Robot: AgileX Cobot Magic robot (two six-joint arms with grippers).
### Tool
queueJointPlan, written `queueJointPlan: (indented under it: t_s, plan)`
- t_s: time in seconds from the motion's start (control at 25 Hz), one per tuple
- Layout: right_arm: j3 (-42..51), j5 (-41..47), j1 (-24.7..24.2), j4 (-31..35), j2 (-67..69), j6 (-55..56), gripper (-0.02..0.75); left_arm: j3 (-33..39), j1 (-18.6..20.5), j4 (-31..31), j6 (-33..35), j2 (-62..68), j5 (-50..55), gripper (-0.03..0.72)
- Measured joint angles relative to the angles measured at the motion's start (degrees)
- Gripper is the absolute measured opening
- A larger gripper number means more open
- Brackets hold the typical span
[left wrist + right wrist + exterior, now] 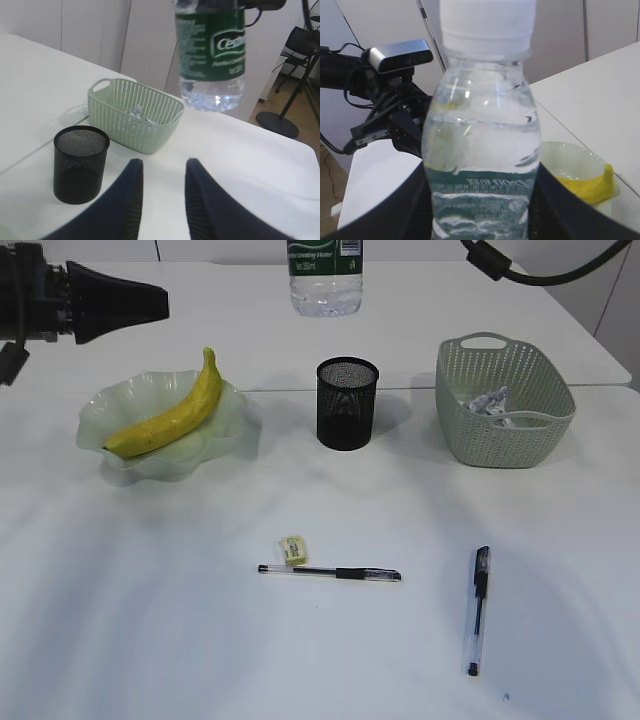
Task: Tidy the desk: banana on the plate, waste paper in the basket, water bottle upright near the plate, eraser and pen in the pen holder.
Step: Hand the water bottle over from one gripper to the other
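In the exterior view we start at the far left, where the left gripper [160,303] reaches in above the table [150,640] with nothing near its tip. Below it the banana [170,415] lies in the pale green plate [100,415], its stem pointing away from us. Right of the plate stands the black mesh pen holder [347,403], and behind it, at the top edge, we see only the lower part of the water bottle [325,280], hanging upright above the table's far side. Further right sits the basket [505,415] with crumpled waste paper [490,403] inside. In the foreground the eraser [294,550] lies just beside 1 pen [330,572], and a second pen [479,610] lies well apart to the right.

The left wrist view adds what that view cuts off: the left gripper's 2 fingers [130,200] stand apart with bare table between them, gripping nothing. It also shows the pen holder [80,162], the basket [135,120] and the bottle [211,55] clear of the tabletop, a dark clamp at its top.

Only the right wrist view shows the bottle's white cap [487,22] and the grip itself: the right gripper [480,200] has its dark fingers [395,215] pressed on both sides of the bottle [482,150] at its label. Behind, we glimpse the banana [585,187] on the plate [565,157].
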Motion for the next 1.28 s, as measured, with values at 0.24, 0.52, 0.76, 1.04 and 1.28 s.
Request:
queueJointPlan:
  t_s: [0.24,0.52,0.76,1.04,1.28]
  plan:
    - [0.0,0.0,0.0,0.0,0.0,0.0,0.347,0.0,-1.39,-1.72,0.23,3.29,-0.95,0.196]
    - [0.0,0.0,0.0,0.0,0.0,-0.1,0.347,0.0,-3.28,-1.99,0.4,3.29,-0.95,0.196]
    - [0.0,0.0,0.34,0.0,0.0,-0.1,0.347,0.0,-5.83,-2.49,0.49,3.29,-1.74,0.197]
    - [0.0,0.0,1.12,-0.13,0.0,-0.21,0.347,0.0,-8.08,-6.37,0.62,3.29,-2.43,0.26]
    - [0.0,0.0,1.12,-0.15,0.0,-0.21,0.347,0.0,-8.08,-8.46,0.62,3.29,-1.96,0.58]
